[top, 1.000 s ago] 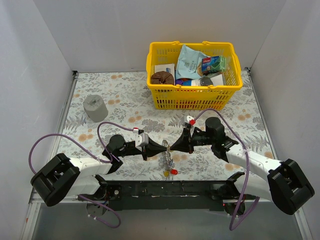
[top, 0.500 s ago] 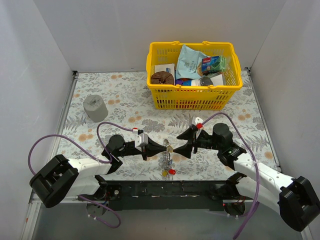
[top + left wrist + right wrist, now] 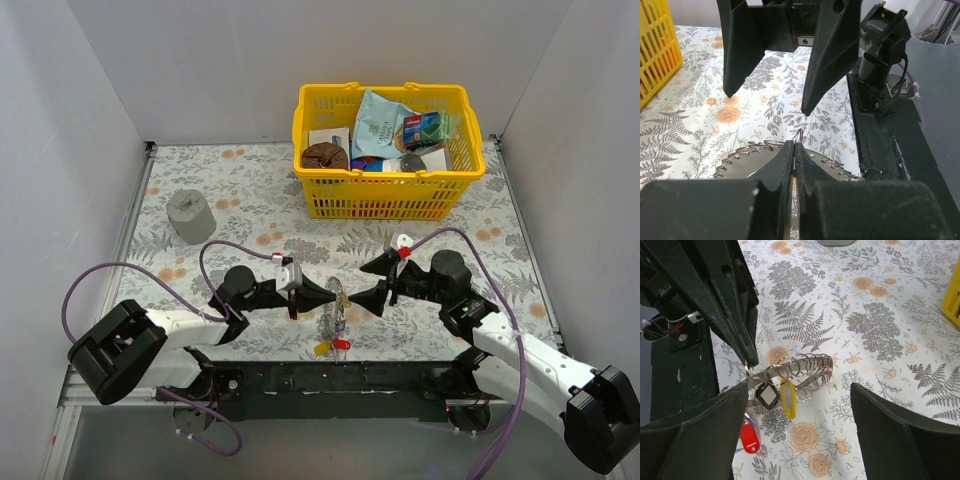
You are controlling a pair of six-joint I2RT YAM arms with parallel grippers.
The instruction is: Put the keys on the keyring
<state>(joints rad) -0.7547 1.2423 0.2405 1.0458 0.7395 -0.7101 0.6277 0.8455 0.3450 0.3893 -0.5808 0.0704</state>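
The keyring (image 3: pixel 333 318) is a wide silver band strung with several small wire rings, hanging low over the flowered table near the front edge. My left gripper (image 3: pixel 337 293) is shut on its top edge; in the left wrist view the fingers (image 3: pixel 785 165) pinch together with a small ring (image 3: pixel 800 135) poking out. The keys hang below it with black (image 3: pixel 767 395), yellow (image 3: pixel 788 399) and red (image 3: pixel 749 435) tags. My right gripper (image 3: pixel 372 282) stands open just right of the keyring (image 3: pixel 807 369), holding nothing and clear of it.
A yellow basket (image 3: pixel 385 200) full of packets stands at the back right. A grey lump (image 3: pixel 190 215) sits at the left. The black base rail (image 3: pixel 330 378) runs along the near edge right below the keyring.
My right gripper has opened, let go of the keyring and drawn back to the right. My left gripper still holds the keyring and has shifted slightly right.
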